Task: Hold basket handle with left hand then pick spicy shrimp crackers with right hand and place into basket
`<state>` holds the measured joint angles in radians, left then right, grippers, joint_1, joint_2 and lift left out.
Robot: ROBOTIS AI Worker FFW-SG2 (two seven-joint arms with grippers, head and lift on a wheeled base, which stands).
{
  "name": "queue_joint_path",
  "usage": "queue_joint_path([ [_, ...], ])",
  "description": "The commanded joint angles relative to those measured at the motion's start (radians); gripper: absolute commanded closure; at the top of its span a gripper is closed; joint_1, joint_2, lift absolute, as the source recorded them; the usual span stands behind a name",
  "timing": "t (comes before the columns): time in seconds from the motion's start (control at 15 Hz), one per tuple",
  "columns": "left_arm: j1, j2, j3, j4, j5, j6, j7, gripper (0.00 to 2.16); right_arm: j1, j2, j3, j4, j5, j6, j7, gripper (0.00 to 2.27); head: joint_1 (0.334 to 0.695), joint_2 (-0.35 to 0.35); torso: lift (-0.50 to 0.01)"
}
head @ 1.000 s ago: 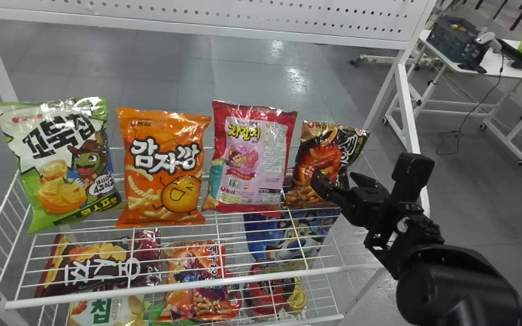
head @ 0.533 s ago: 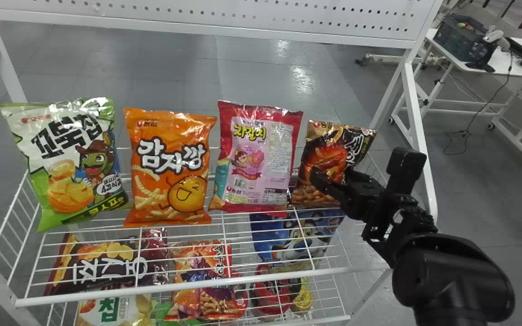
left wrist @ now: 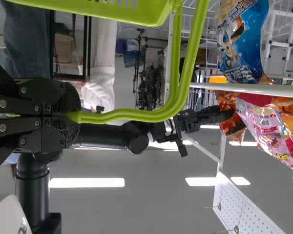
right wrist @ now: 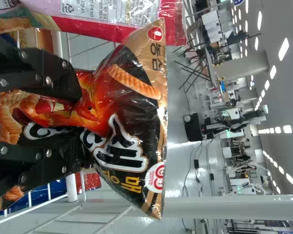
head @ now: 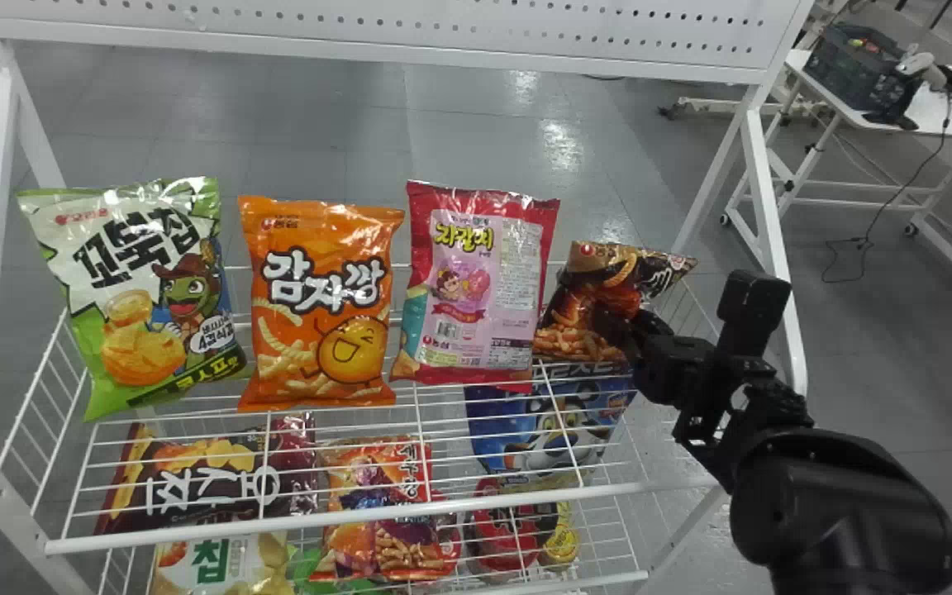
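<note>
Green handle [left wrist: 183,73] sits pinched in the left gripper [left wrist: 72,116]; rightward, beside the pink bag [head: 476,285], the right gripper [right wrist: 82,122] squeezes the crackers [head: 571,318]. Picking, I'd judge: next, clear the shelf [head: 360,518], then basket [left wrist: 102,6].

You're in a lab or workshop hall – smooth grey floor [head: 484,107], rows of white ceiling lights [right wrist: 283,48], thin black cable [head: 863,242], white wheeled table [head: 929,116]. Shop-like corner: your white metal wire-shelf rack [head: 344,523] – colourful plastic snack bags [head: 323,322].
</note>
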<state>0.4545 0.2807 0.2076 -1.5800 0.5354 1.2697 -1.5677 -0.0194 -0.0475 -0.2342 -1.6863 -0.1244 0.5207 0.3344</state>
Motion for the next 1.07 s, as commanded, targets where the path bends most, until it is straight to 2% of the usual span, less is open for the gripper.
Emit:
queue_joint_path([
  [0.0, 0.001, 0.000, 0.001, 0.002, 0.000, 0.000, -0.013, 2.14, 0.019, 0.000, -0.014, -0.021, -0.001, 0.009, 0.000, 2.13, 0.695, -0.198, -0.010],
  [0.33, 0.001, 0.000, 0.003, 0.003, 0.002, 0.000, -0.013, 2.14, 0.087, -0.003, -0.043, -0.147, -0.003, 0.071, 0.002, 2.13, 0.695, -0.224, -0.010],
  [0.8, 0.001, 0.000, 0.007, 0.008, 0.002, 0.000, -0.013, 2.14, 0.138, -0.003, -0.062, -0.293, -0.057, 0.209, 0.068, 2.13, 0.695, -0.227, -0.010],
  [1.0, 0.003, 0.000, 0.006, 0.003, 0.008, 0.000, -0.013, 2.14, 0.138, -0.003, -0.102, -0.369, -0.106, 0.399, 0.087, 2.13, 0.695, -0.214, -0.010],
])
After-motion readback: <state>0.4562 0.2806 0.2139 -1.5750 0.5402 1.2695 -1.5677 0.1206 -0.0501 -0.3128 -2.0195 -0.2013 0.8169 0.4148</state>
